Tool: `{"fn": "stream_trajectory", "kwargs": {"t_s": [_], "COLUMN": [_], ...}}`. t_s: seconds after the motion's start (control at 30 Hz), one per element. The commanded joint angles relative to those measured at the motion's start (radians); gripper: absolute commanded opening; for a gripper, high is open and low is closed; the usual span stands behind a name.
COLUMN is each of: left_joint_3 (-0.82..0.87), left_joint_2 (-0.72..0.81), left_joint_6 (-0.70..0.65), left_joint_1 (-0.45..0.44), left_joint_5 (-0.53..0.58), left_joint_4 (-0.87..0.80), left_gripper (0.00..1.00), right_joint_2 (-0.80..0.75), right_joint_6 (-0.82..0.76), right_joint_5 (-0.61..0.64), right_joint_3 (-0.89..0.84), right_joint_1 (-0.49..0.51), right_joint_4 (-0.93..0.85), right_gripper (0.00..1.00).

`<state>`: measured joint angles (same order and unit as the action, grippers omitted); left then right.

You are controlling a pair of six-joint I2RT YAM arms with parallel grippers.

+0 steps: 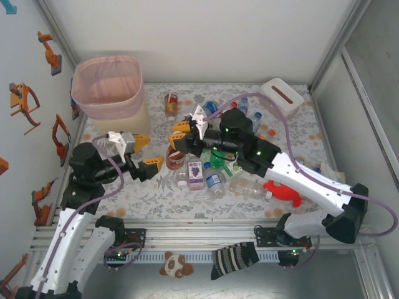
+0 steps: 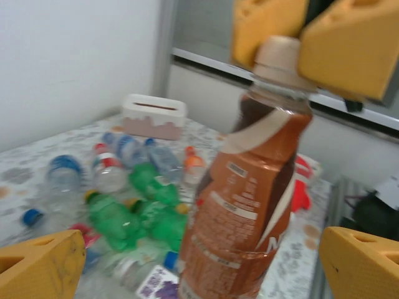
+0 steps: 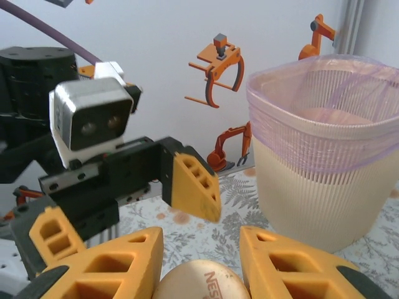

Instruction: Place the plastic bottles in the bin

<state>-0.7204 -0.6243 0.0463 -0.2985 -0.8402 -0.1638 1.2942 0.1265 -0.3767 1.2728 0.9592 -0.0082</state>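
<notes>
Your right pincer (image 2: 293,40) is clamped on the cap of a brown bottle (image 2: 249,199), which hangs upright below it. The bottle sits just ahead of the spread fingers of your left pincer (image 1: 146,154), which stands wide and holds nothing.

The left wrist view gives you the bottle's label. Behind it, the other bottles (image 2: 134,212), green and clear, lie on the tabletop (image 2: 25,168).

The right wrist view looks down on the cap top between its own fingers (image 3: 106,268). It also gives you the bin (image 3: 312,187) just past the left pincer, with a pink liner folded over its rim.

From above, the bin stands beyond the left pincer and the pile lies beneath your right arm.
</notes>
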Motion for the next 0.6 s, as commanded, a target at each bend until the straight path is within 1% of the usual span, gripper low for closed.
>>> {"fn": "stream_trajectory", "kwargs": {"t_s": [0.0,0.13,0.2,0.37,0.47,0.57], "left_joint_3": [-0.079,-0.155,-0.195,-0.25,-0.258,-0.254], "left_joint_2": [-0.065,-0.169,-0.215,-0.294,-0.311,-0.309], "left_joint_6": [-0.048,-0.105,-0.135,-0.178,-0.195,-0.2], "left_joint_1": [-0.092,-0.214,-0.264,-0.334,-0.358,-0.371], "left_joint_5": [-0.058,-0.057,-0.053,-0.052,-0.056,-0.056], "left_joint_4": [0.049,0.007,-0.024,-0.07,-0.084,-0.085], "left_gripper": [0.96,0.95,0.92,0.81,0.8,0.74], "right_joint_2": [-0.034,-0.067,-0.088,-0.114,-0.126,-0.137], "right_joint_6": [0.047,0.054,0.05,0.031,0.028,0.024], "right_joint_5": [-0.042,-0.071,-0.078,-0.087,-0.074,-0.065], "right_joint_3": [0.062,0.087,0.094,0.121,0.128,0.132], "right_joint_1": [0.005,0.005,0.005,0.005,0.006,0.005], "right_joint_4": [-0.086,-0.09,-0.09,-0.136,-0.151,-0.163], "right_gripper": [0.19,0.19,0.19,0.18,0.18,0.17]}}
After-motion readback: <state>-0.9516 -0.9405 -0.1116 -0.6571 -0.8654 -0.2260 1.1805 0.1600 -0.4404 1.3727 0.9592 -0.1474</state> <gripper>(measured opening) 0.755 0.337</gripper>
